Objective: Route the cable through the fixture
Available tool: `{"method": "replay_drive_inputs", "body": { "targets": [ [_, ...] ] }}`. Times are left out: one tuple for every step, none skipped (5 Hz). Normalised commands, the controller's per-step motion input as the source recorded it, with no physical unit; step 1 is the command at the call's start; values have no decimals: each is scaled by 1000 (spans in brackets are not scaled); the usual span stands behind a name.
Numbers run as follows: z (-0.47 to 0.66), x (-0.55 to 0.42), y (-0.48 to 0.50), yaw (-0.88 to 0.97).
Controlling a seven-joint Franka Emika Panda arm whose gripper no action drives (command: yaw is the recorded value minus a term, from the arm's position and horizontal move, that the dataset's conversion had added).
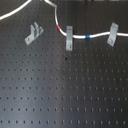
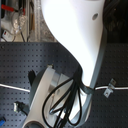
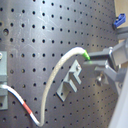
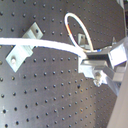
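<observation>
The cable (image 1: 59, 26) is white. It runs through the middle clip (image 1: 69, 39) and the right clip (image 1: 113, 34), with a red band before the middle clip and a blue band after it. The fixture (image 1: 34, 33) stands at the first exterior view's left with nothing in its slot. In the first wrist view my gripper (image 3: 94, 62) is shut on the cable (image 3: 60, 67) at its green band, just above the fixture (image 3: 70, 81). In the second wrist view the cable (image 4: 50, 45) curves from the gripper (image 4: 90, 63) down to the left of the fixture (image 4: 22, 45), not touching it.
Everything stands on a black perforated board (image 1: 65, 90). In the second exterior view the white arm (image 2: 75, 45) with its black hoses hides the middle of the scene; only cable ends (image 2: 12, 87) and one clip (image 2: 111, 86) show beside it.
</observation>
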Motion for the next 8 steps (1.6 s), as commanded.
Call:
{"method": "replay_drive_inputs", "body": {
  "targets": [
    [19,0,0,0],
    [326,-18,10,411],
    [365,-129,113,829],
    [392,-12,25,986],
    [257,-12,-7,966],
    [161,-44,-17,926],
    [2,-116,-29,831],
    [57,-230,-33,668]
  ]
}}
